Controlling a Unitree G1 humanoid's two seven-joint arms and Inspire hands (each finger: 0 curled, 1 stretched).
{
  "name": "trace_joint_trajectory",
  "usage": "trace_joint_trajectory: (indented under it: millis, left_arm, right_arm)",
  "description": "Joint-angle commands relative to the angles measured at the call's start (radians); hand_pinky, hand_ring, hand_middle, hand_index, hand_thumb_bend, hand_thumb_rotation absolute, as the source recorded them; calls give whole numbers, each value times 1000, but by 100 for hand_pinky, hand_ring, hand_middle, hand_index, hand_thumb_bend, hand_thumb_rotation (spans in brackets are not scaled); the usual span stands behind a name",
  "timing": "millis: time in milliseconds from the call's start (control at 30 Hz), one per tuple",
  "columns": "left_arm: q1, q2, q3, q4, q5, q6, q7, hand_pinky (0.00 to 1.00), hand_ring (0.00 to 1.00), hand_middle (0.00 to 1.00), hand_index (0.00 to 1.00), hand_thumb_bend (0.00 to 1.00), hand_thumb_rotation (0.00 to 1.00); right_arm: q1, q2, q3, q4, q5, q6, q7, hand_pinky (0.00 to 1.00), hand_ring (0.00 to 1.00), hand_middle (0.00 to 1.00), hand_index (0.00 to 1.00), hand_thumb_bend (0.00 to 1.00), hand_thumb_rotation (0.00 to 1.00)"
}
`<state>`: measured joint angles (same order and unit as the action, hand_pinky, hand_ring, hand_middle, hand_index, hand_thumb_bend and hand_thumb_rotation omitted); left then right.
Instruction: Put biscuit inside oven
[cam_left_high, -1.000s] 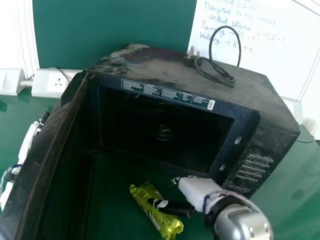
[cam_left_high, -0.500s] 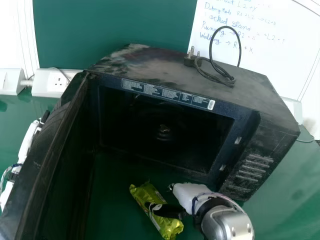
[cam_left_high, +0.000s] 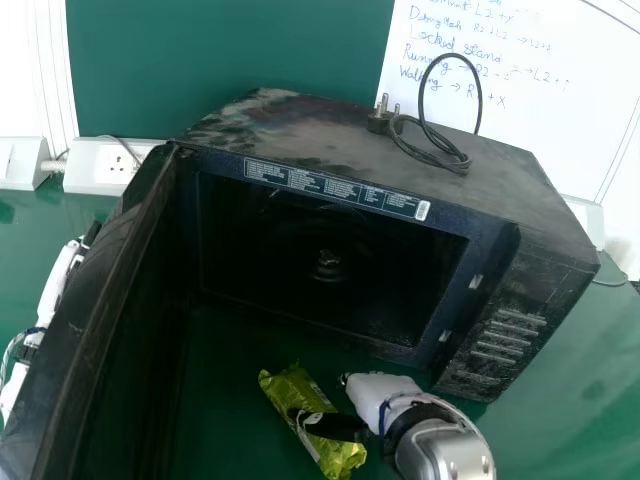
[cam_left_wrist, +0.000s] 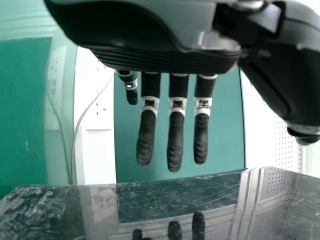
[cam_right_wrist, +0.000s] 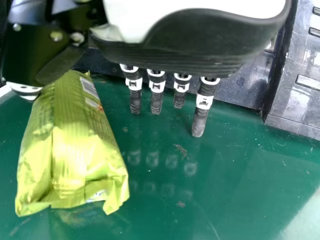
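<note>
The green biscuit packet (cam_left_high: 335, 450) lies on the table before the black oven (cam_left_high: 370, 135), whose door stands open. My right hand (cam_left_high: 375, 392) is low at the packet's right, its thumb reaching over the wrapper. In the right wrist view the right hand (cam_right_wrist: 200, 117) has straight fingers beside the packet (cam_right_wrist: 70, 145), with a gap between fingers and wrapper. My left hand (cam_left_high: 62, 270) is at the far left, beyond the oven door; in the left wrist view the left hand (cam_left_wrist: 175, 135) has straight, relaxed fingers. The oven's cavity is dark inside.
The open oven door (cam_left_high: 100, 320) rises along the left of the space before the cavity. A black cable with its plug (cam_left_high: 380, 118) lies on the oven's top. Behind stand a white socket strip (cam_left_high: 100, 165) and a whiteboard (cam_left_high: 540, 120).
My right hand has moved left, closer to the packet, with its thumb now over the wrapper a little lower. The packet, the oven and my left hand look unchanged.
</note>
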<state>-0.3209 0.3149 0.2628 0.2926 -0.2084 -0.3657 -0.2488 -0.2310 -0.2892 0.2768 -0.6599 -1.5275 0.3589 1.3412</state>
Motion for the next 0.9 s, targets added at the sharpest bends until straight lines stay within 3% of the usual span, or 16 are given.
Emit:
trace_joint_trajectory:
  millis: [0, 567, 867]
  left_arm:
    - [12, -5, -1, 3, 2, -11, -4, 27, 31, 41, 49, 52, 6]
    - [9, -6, -5, 2, 10, -13, -3, 27, 31, 41, 49, 52, 6]
    - [1, -5, -4, 20, 10, -31, -10, 27, 31, 40, 49, 52, 6]
  right_arm:
    - [42, 11, -14, 4, -13, -15, 15, 75, 91, 97, 95, 89, 48]
    - [131, 80, 17, -27, -69, -142, -38, 75, 89, 95, 93, 90, 50]
    - [160, 120, 52, -41, -116, -204, -38, 82, 91, 95, 92, 90, 52]
